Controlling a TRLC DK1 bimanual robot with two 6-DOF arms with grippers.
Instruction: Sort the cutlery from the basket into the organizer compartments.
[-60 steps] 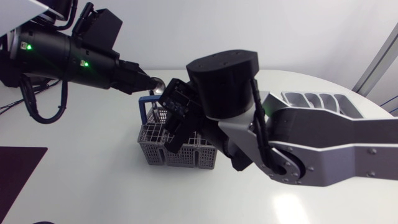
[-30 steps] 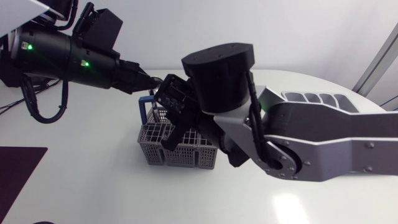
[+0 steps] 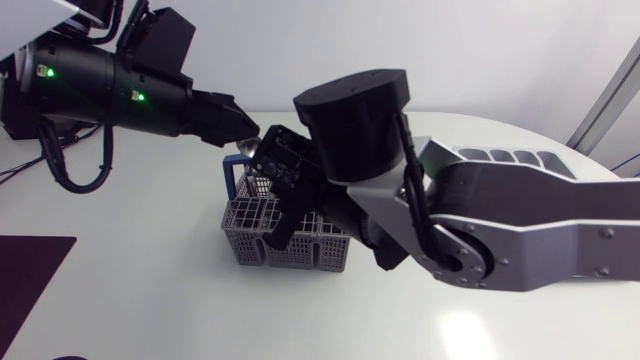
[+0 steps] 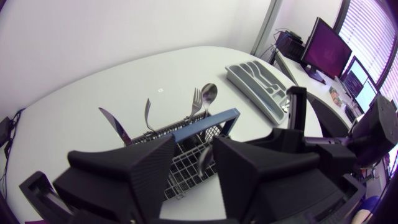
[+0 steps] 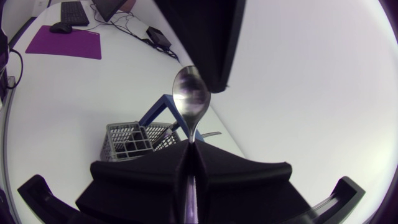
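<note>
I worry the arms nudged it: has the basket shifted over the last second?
No. In the head view the basket lies just as far from the dark mat as before.

Surface findings: the spoon (image 5: 191,102) clamped between the right gripper's (image 5: 191,148) jaws is showing mirror-polished metal. Both that gripper and the left gripper (image 4: 193,146) are presenting matt black surfaces. Ahead of the left jaws, the basket (image 4: 183,168) is showing grey plastic lattice with a smooth blue handle (image 4: 205,124). The cutlery (image 4: 198,102) inside is gleaming as bare metal. The table (image 3: 150,290) is reflecting light off a smooth white top.
</note>
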